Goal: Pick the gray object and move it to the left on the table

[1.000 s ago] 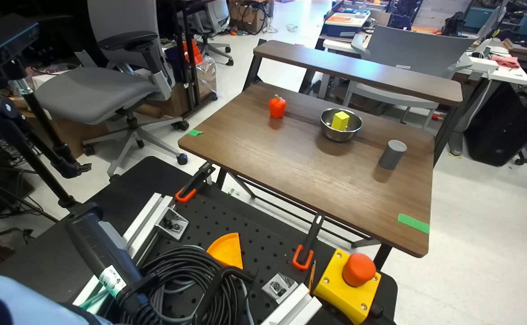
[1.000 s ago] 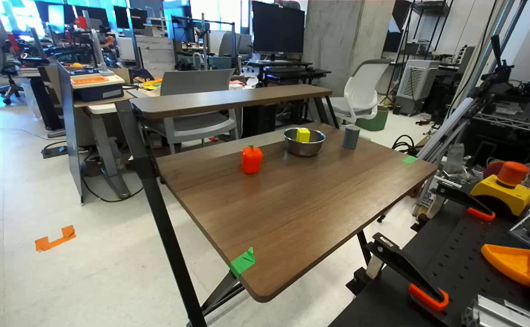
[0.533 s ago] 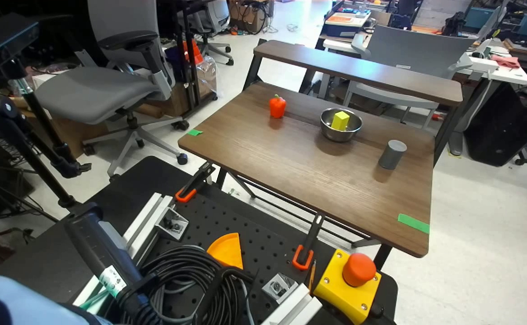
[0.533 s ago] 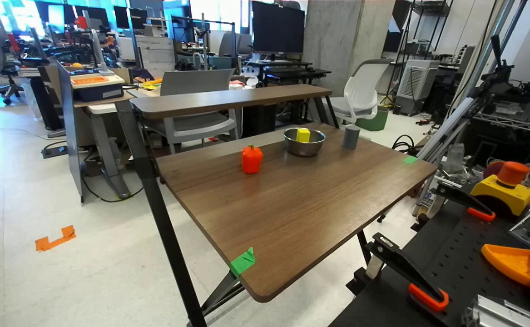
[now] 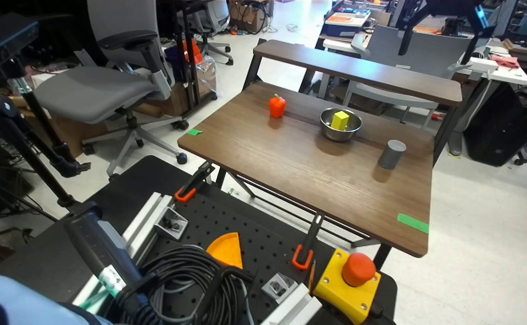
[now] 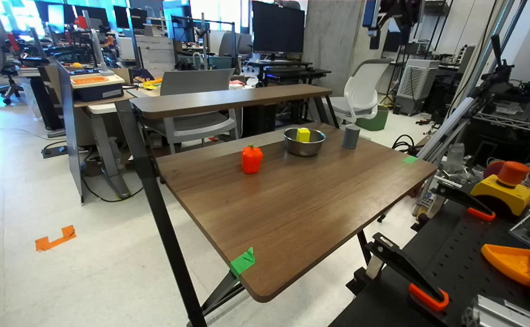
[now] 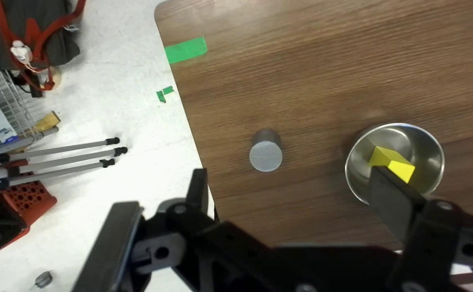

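The gray object (image 5: 392, 154) is a plain upright cylinder standing on the brown table (image 5: 290, 158), near one end. It also shows in an exterior view (image 6: 350, 137) and in the wrist view (image 7: 266, 152). My gripper (image 5: 437, 47) is high above the table at the top of both exterior views (image 6: 388, 38). In the wrist view my gripper (image 7: 292, 178) is open and empty, its fingers spread wide. The gray object appears between and beyond the fingertips there, well below them and touching neither.
A metal bowl (image 5: 328, 133) with a yellow block (image 5: 340, 121) stands beside the gray object. An orange-red pepper (image 5: 277, 107) stands farther along the table. A raised shelf (image 5: 358, 70) runs along one long edge. Green tape (image 5: 413, 223) marks the corners.
My gripper has come into view at the top of both exterior views; it was out of sight before. The gray object, bowl and pepper have not moved.
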`<action>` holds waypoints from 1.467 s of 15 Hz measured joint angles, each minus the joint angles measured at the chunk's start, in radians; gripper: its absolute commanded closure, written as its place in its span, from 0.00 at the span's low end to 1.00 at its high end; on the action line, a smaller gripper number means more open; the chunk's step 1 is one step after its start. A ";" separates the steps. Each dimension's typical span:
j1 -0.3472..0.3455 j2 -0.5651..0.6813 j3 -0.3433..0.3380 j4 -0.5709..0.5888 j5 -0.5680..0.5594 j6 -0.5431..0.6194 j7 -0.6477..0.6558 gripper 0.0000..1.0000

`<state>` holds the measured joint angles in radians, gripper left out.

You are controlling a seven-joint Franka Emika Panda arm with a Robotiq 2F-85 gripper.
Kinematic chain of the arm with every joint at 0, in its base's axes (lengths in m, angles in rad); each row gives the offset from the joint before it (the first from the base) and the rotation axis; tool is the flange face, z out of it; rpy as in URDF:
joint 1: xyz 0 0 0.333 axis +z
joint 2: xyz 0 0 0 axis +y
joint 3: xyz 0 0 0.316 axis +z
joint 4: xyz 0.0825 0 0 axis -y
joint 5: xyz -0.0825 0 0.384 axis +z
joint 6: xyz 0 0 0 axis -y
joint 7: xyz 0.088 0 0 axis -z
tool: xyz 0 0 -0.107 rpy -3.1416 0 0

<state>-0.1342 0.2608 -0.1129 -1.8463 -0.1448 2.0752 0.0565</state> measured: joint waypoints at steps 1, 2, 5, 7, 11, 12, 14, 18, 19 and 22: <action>-0.002 0.041 0.000 0.013 0.016 0.036 0.000 0.00; -0.005 0.081 0.000 0.025 0.028 0.069 0.000 0.00; -0.013 0.188 -0.003 0.064 0.054 0.134 0.000 0.00; -0.020 0.252 -0.004 0.099 0.061 0.151 0.000 0.00; -0.028 0.371 -0.004 0.186 0.070 0.147 0.000 0.00; -0.029 0.401 -0.004 0.211 0.070 0.141 0.000 0.00; -0.030 0.460 -0.004 0.268 0.070 0.111 0.000 0.00; -0.030 0.570 -0.004 0.398 0.070 0.017 0.002 0.00; -0.030 0.593 -0.005 0.428 0.070 -0.006 0.004 0.00; -0.030 0.652 -0.007 0.513 0.070 -0.068 0.007 0.00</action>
<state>-0.1645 0.9129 -0.1200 -1.3335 -0.0749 2.0067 0.0639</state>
